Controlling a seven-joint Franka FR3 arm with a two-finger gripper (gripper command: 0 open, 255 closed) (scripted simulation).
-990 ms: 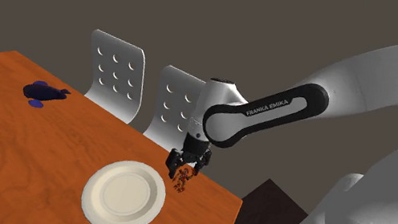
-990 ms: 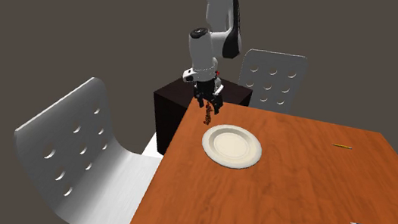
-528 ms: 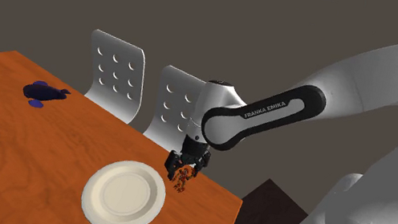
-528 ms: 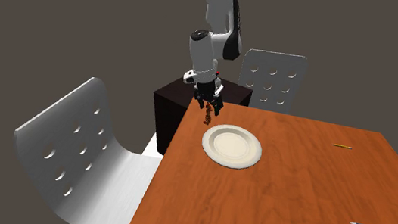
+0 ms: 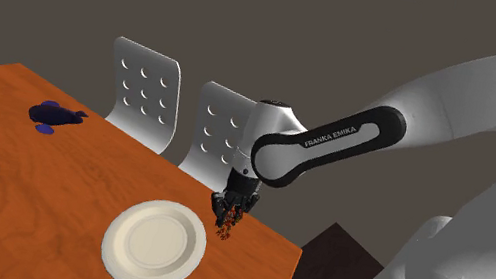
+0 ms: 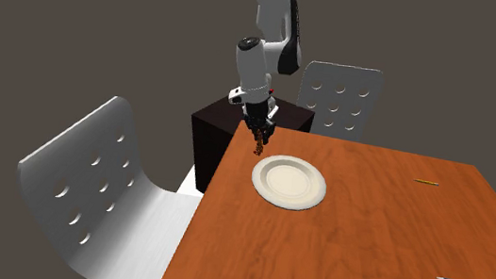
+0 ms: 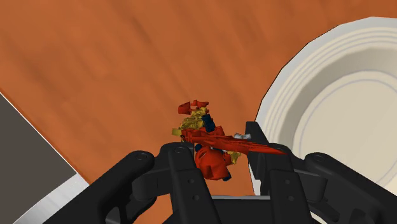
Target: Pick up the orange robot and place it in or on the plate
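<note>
Gripper [image 7: 219, 149]: narrowed, its jaws clasping the orange robot [image 7: 208, 143] between them
Orange robot: by the table [image 5: 9, 169] edge, just right of the plate [image 5: 155, 243] in the shoulder view
Plate: white, round, flat on the table

a home dining spot: a wooden table [image 6: 368, 241] with white holed chairs [image 6: 89, 188] drawn up, a plate [image 6: 259, 176] on it, plain dark walls [image 6: 106, 24].
</note>
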